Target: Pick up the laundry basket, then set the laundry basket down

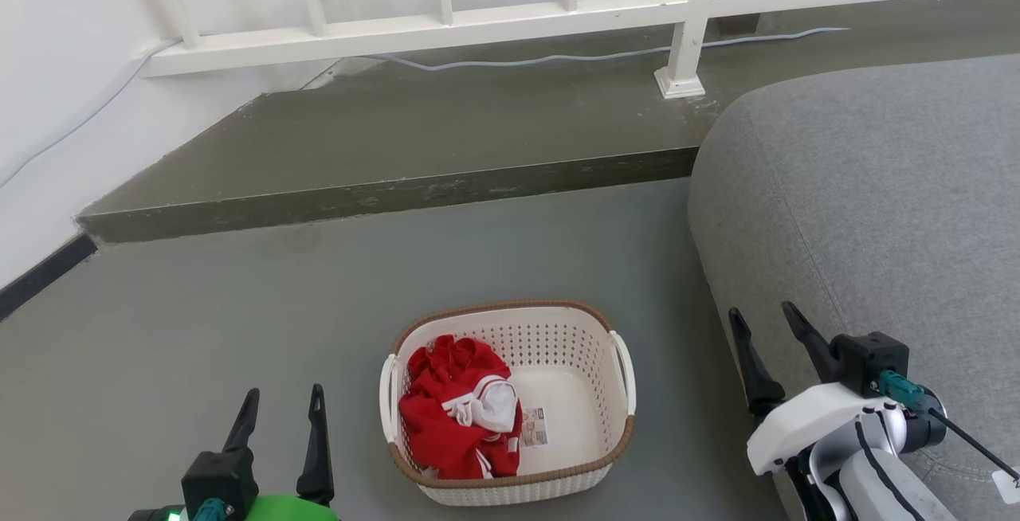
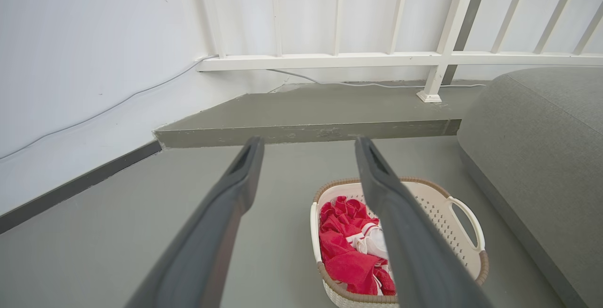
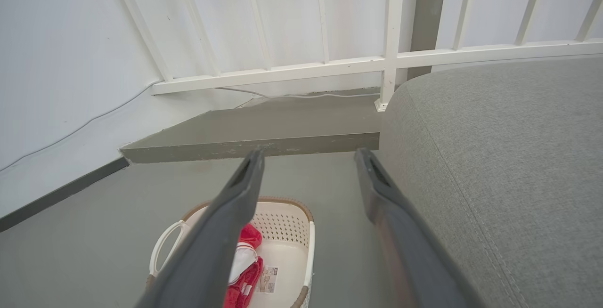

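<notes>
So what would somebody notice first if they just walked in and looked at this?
Probably the bright red cloth bunched in the left half of the cream laundry basket, which sits on the grey floor. Next, the two open claws: the left claw low beside the basket, the right claw by the big grey sofa on the right.

Bright even daylight, soft faint shadows, sharp focus, wrist views bowed at the edges

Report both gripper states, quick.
Left gripper: open, holding nothing, apart from the laundry basket.
Right gripper: open, holding nothing, apart from the laundry basket.
</notes>
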Available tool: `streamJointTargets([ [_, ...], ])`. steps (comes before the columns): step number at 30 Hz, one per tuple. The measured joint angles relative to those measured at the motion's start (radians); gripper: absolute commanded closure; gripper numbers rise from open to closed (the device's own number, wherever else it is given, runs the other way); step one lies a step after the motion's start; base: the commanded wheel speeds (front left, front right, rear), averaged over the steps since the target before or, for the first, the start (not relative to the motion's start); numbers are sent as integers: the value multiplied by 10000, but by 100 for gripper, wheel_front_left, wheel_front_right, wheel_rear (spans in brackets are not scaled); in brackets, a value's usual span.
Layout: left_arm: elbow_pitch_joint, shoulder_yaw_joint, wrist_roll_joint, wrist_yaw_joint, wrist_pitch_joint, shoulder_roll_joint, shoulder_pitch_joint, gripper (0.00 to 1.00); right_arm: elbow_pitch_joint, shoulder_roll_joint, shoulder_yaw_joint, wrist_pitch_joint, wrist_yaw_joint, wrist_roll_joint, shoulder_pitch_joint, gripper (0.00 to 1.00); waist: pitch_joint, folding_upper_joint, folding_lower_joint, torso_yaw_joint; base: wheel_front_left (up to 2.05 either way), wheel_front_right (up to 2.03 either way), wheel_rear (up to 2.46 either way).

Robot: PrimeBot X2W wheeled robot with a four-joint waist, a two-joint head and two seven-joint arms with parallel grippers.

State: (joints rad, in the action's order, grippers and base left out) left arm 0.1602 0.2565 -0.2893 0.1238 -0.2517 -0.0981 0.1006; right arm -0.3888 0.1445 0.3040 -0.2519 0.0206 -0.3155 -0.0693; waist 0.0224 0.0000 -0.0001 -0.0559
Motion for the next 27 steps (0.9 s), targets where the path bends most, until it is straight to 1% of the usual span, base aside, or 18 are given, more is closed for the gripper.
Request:
streamJointTargets([
  [4, -96, -48, 29, 0, 0, 96, 48, 0, 77, -10, -23, 0, 0, 21, 9, 0, -8, 0, 0, 9, 0, 0, 0],
  [27, -245, -217, 113, 0, 0, 222, 263, 0, 230, -56, -105, 0, -2, 270, 163, 0, -71, 0, 0, 73, 0, 0, 0],
])
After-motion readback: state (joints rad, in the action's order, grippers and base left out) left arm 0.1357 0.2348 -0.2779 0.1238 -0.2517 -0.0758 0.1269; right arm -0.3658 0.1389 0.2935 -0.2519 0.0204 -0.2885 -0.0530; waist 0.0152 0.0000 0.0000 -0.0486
